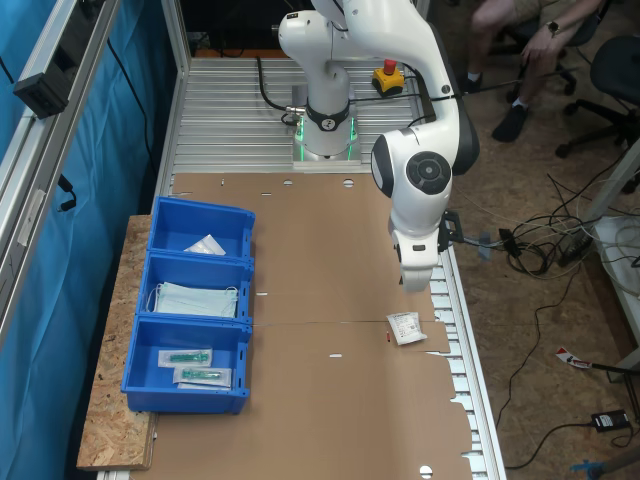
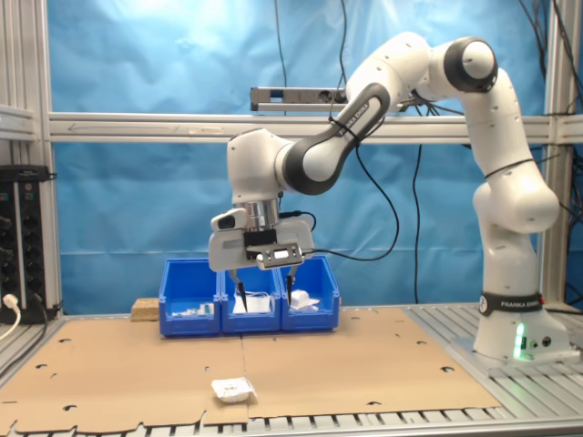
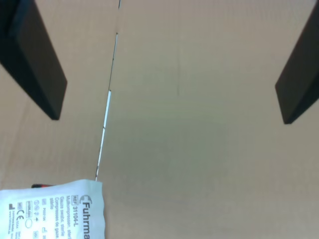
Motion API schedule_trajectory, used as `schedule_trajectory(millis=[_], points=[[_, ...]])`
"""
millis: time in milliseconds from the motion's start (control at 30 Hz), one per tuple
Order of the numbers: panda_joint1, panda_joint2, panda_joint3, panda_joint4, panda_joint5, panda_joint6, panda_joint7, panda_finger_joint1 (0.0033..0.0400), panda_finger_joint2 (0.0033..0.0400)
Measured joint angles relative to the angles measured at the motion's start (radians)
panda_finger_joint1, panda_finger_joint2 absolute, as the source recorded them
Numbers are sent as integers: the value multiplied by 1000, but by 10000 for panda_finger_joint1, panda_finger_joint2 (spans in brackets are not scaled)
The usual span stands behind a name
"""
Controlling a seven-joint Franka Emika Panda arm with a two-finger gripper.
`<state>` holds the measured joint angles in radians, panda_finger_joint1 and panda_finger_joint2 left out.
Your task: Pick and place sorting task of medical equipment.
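Sachet (image 3: 55, 211) w/ dark print lies flat on cardboard in wrist view, off to one side of wide-open, empty jaws. First exterior view: sachet (image 1: 405, 328) on table near edge, gripper (image 1: 414, 284) above it. Second exterior view: gripper (image 2: 264, 289) hangs over sachet (image 2: 231, 390), blue bins (image 2: 249, 296) behind.

- Gripper (image 2: 265, 290) hanging above the cardboard sheet (image 2: 137, 364), fingers spread apart, nothing between them.
- White sachet (image 2: 231, 390) lying flat near the sheet's front edge, below the gripper.
- Three blue bins (image 2: 249, 296) side by side behind.
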<state>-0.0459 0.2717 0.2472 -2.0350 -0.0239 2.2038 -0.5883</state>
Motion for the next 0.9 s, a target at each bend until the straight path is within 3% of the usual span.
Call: schedule_trajectory(millis=[367,900], points=[[-6,141,-14,88,-21,83,-37,400,400],[10,184,-14,165,-25,135,-60,400,400]])
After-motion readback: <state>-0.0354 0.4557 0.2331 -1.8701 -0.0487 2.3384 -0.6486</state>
